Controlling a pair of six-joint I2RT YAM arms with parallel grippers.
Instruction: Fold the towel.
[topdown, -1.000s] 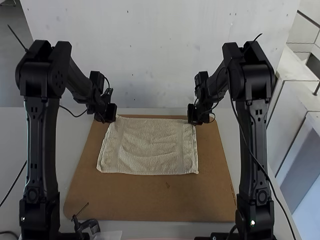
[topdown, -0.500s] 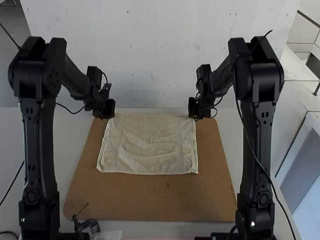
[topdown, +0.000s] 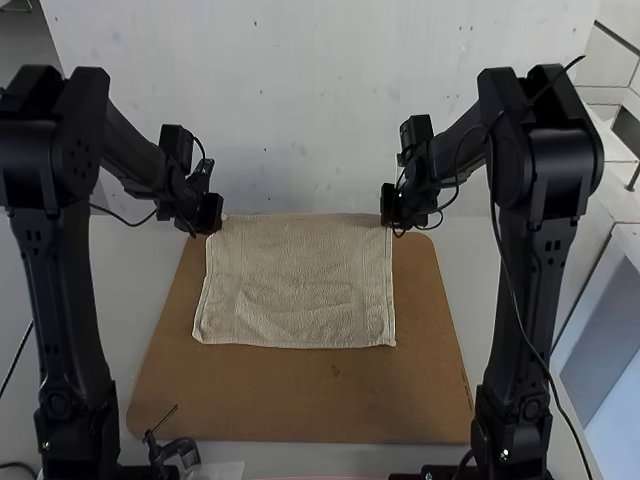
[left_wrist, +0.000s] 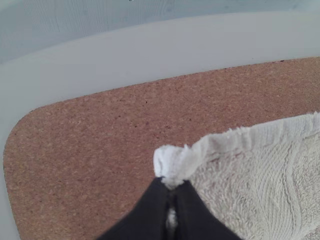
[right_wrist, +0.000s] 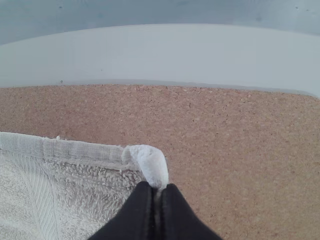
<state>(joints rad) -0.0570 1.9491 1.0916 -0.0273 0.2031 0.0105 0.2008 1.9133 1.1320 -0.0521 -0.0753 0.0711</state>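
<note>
Left gripper (left_wrist: 171, 186), right gripper (right_wrist: 157, 190): black tapered fingers pinching one far corner each of cream terry towel (topdown: 300, 285), mostly spread on brown cork board (topdown: 300, 400). Best: pull far edge taut, raise corners together, bring nearward evenly, match near corners.

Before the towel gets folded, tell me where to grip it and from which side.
The two far corners look best, one per gripper, pinched from above: the towel is spread wide, so a corner at each end of its far edge should let that edge travel evenly. The left gripper and right gripper already pinch those corners, the cloth bunched between their fingertips.
</note>
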